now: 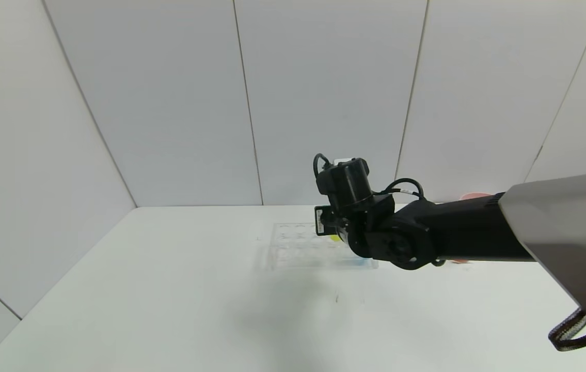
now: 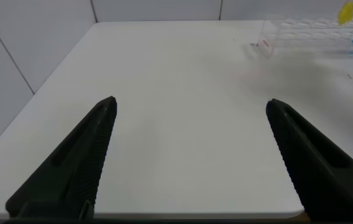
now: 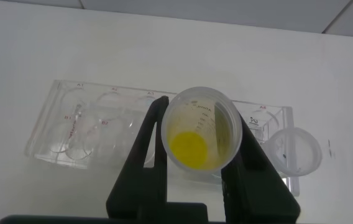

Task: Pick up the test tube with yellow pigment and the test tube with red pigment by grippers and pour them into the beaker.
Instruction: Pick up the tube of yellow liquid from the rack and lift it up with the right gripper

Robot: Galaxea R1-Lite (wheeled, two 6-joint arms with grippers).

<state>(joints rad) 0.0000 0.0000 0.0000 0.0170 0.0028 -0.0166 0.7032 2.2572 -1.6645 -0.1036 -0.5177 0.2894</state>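
Observation:
My right gripper [image 1: 330, 230] is shut on the test tube with yellow pigment [image 3: 198, 134] and holds it upright just above the clear tube rack [image 3: 71, 124]. In the right wrist view its fingers [image 3: 148, 149] press on both sides of the tube, and bright yellow liquid lies at its bottom. The yellow shows in the head view [image 1: 334, 238] under the wrist, and in the left wrist view [image 2: 347, 11]. My left gripper [image 2: 192, 102] is open and empty, well above the near left of the table. The red pigment tube and the beaker are not visible.
The rack [image 1: 298, 248] stands mid-table, with a blue-liquid tube [image 1: 360, 262] at its right end. This tube [image 3: 294, 151] stands in the rack beside my right gripper. A pink bowl [image 1: 473, 196] shows behind my right arm. White walls close in the table [image 1: 169, 289].

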